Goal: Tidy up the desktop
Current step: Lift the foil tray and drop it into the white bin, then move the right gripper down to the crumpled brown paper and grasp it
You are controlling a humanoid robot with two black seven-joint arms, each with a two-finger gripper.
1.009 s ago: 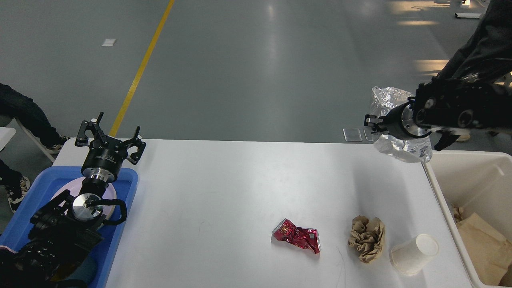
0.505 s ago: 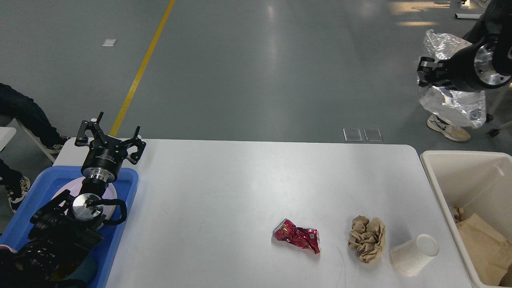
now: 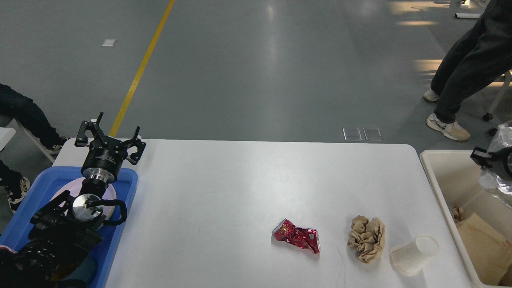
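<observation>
The white desktop holds a crushed red wrapper, a crumpled brown paper and a white paper cup lying on its side, all at the front right. My left gripper is open and empty, raised over the far end of the blue tray. My right gripper shows only at the right edge, shut on a crinkled silver wrapper that it holds above the cream bin; most of that arm is out of view.
A blue tray with a pale plate sits at the desktop's left edge under my left arm. A cream bin holding brown paper stands to the right. A person's legs are at the back right.
My right gripper has carried the silver wrapper up and right from the desktop's far right corner, then down over the cream bin. My left arm and the desktop items have not moved.
</observation>
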